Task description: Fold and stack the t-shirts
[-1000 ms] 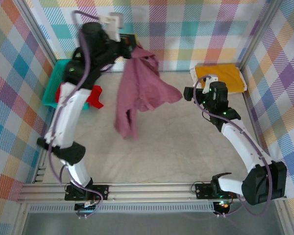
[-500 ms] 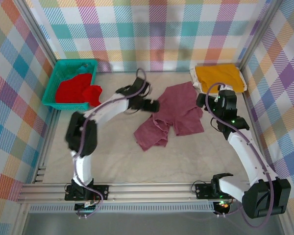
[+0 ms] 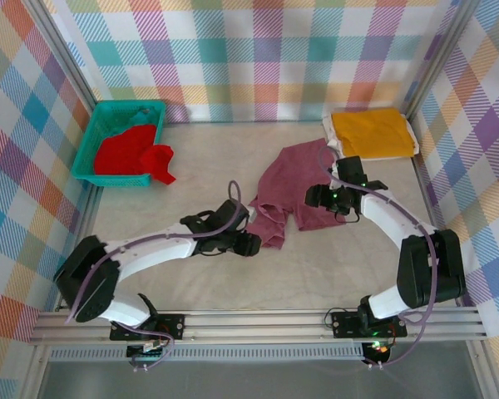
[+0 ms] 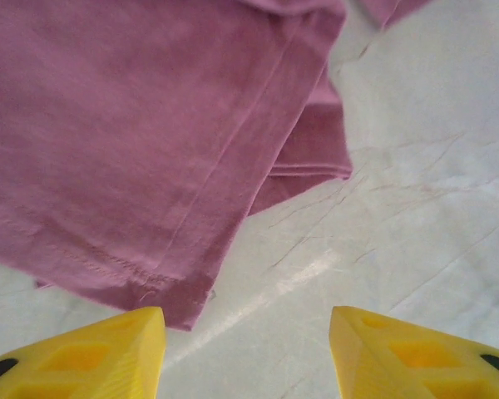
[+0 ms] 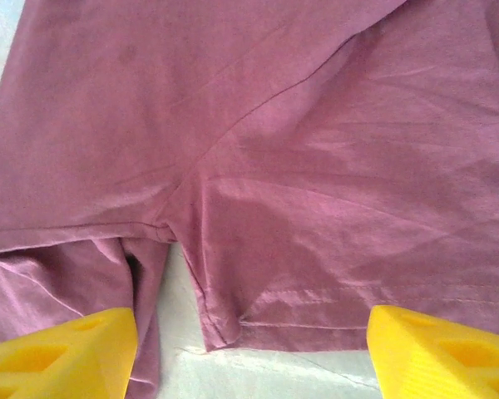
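A soft yellow-orange cotton t-shirt (image 3: 374, 133) lay folded at two o'clock on the pale counter (image 3: 191, 199), so one of three looked done. The maroon cotton t-shirt (image 3: 293, 179) sprawled rumpled near the middle. The bright red t-shirt (image 3: 129, 154) sat heaped in the teal plastic basket (image 3: 116, 112) at ten o'clock. The left fingers (image 4: 100, 349) stood apart and empty, just short of the maroon hem. The right fingers (image 5: 75, 345) spread wide above its cloth, gripping nothing.

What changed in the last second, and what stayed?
The left gripper released the maroon t-shirt it held aloft; it lies on the table. That gripper dropped to its near hem, the right gripper moved over its right side, both open. Yellow t-shirt, red t-shirt, basket unchanged.
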Controlling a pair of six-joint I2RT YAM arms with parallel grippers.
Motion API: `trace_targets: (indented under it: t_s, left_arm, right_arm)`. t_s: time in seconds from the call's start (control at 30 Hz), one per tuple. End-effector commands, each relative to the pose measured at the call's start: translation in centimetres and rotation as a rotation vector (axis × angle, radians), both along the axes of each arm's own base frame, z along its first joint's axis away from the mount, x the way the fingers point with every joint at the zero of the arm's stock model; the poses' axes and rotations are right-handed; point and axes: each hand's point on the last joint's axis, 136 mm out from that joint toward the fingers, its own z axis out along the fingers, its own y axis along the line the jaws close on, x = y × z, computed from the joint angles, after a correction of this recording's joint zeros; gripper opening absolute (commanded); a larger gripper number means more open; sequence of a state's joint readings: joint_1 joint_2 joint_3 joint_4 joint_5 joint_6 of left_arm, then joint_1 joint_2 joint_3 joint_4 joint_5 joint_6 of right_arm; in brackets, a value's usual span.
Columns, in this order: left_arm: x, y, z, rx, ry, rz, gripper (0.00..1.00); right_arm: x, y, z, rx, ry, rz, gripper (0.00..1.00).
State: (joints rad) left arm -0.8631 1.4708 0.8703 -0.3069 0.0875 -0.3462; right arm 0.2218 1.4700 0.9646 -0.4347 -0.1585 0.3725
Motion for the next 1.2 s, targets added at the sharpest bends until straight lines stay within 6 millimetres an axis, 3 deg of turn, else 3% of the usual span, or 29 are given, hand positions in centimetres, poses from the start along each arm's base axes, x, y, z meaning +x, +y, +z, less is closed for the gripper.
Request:
trace_targets:
  t_s: [0.0,0.07,0.27,0.47,0.53,0.73,0.9,0.97,1.0,1.07,1.17]
  left_arm:
    - [0.5,-1.8,-0.8,-0.001,-0.064,-0.062,0.57]
    - [0.6,-1.5,-2.4,0.042,-0.070,-0.081,0.61]
    - [0.9,-1.9,-5.5,0.050,-0.069,-0.088,0.54]
    - [1.0,-0.2,-7.2,0.101,-0.076,-0.025,0.12]
    - [1.3,0.7,-6.3,0.125,-0.102,0.006,0.00]
    - [1.7,3.8,-1.6,0.147,-0.205,0.092,0.00]
    - [2.3,8.1,1.8,0.153,-0.280,0.204,0.00]
    - [1.7,7.6,2.7,0.075,-0.272,0.153,0.00]
    - [1.3,6.1,3.5,0.022,-0.284,0.089,0.04]
    - [0.2,3.6,3.6,0.004,-0.294,-0.009,0.32]
    - [-1.7,0.2,1.7,0.037,-0.301,-0.157,0.58]
  right_arm:
    - [1.7,1.4,2.9,0.100,-0.073,-0.001,0.73]
    - [1.9,1.3,3.1,0.100,-0.083,-0.001,0.74]
    - [2.2,-0.4,2.4,0.131,-0.047,-0.094,0.74]
    - [3.2,-1.6,1.5,0.151,-0.023,-0.144,0.73]
    - [3.5,-1.6,1.6,0.146,-0.028,-0.139,0.73]
    - [3.3,-3.0,1.3,0.056,-0.009,-0.161,0.70]
    - [1.9,-3.9,-0.1,-0.011,0.044,-0.158,0.65]
    - [1.5,-3.6,-0.4,0.003,0.048,-0.148,0.65]
    - [1.4,-3.4,-0.5,0.015,0.049,-0.141,0.65]
    - [1.2,-3.2,-0.8,0.030,0.057,-0.137,0.65]
    - [1.4,-2.6,-1.1,0.062,0.060,-0.129,0.64]
